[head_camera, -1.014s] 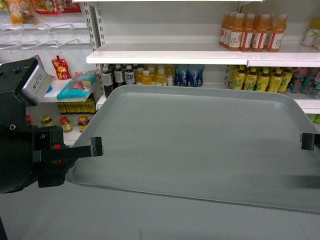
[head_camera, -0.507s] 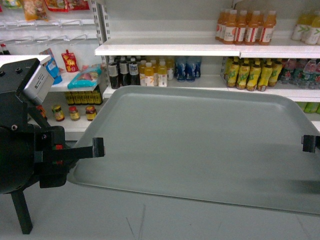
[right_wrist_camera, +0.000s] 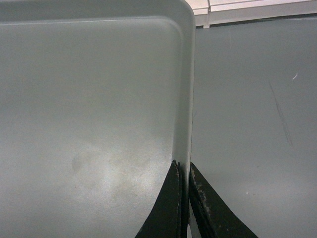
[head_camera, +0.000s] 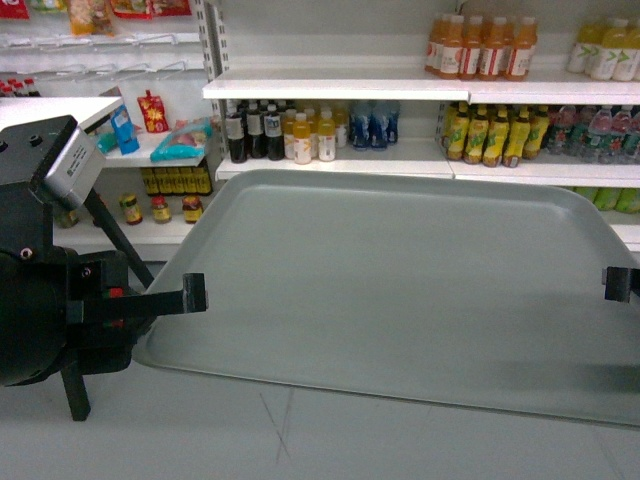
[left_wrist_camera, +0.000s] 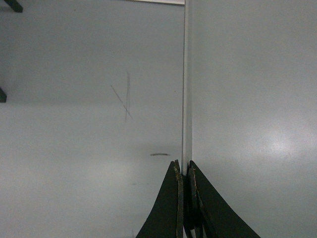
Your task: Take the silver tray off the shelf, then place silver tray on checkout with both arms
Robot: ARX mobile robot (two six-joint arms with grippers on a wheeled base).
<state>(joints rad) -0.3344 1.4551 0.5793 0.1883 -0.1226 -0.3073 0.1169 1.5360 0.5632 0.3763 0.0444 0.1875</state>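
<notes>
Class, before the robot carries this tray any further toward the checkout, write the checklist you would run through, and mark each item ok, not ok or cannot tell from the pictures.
1. Left gripper pinches the silver tray rim: ok, fingers closed on the edge.
2. Right gripper pinches the opposite rim: ok.
3. Tray clear of the shelf: ok, held in the air in front of it.
4. Tray level: ok, roughly flat in the head view.
5. Tray carries nothing loose: ok, surface bare.
6. Checkout in sight and free: cannot tell, not in any view.

Black left arm (head_camera: 45, 310), fat round joint, silver-grey box (head_camera: 68, 165), red blocks, thin black pincer (head_camera: 193, 293)
</notes>
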